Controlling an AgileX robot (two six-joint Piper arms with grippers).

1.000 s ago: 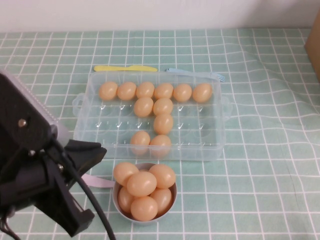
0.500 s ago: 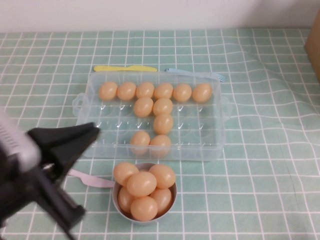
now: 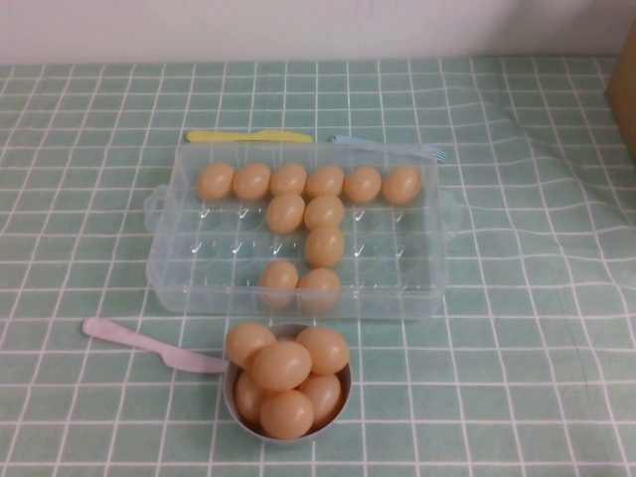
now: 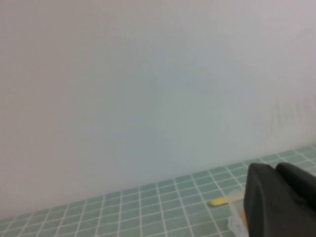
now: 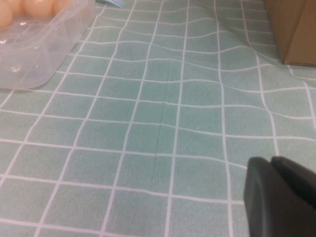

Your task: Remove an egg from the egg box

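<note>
**Both arms clear of the table; eggs in box and bowl**

You see neither arm from the high camera. The left gripper (image 4: 279, 200) appears only in its own wrist view, as a black mass raised and facing the white wall (image 4: 148, 84), with the far edge of the cloth below it; its fingers are closed and nothing is seen between them. The right gripper (image 5: 279, 197) appears only in its wrist view, low over bare cloth, well apart from the box corner (image 5: 39, 49); its two black fingers lie pressed together with nothing between them.

The box (image 3: 189, 278) sits at the centre of the green checked cloth (image 3: 517, 328). You count eleven eggs in it: a row of six along the 12 o'clock side, two beneath that row, one below those, and two at the 6 o'clock wall. The egg (image 3: 279, 275) nearest the 6 o'clock wall, on the 9 o'clock side of that pair, rests in its cell.

Just outside the box at 6 o'clock stands a grey bowl (image 3: 344, 394) heaped with six eggs. A pink knife (image 3: 129, 339) lies at the bowl's 9 o'clock, its tip touching the bowl. A yellow knife (image 3: 248, 136) and a blue fork (image 3: 393, 146) lie along the box's 12 o'clock edge. A brown carton (image 5: 294, 27) stands at the table's 2 o'clock edge.
</note>
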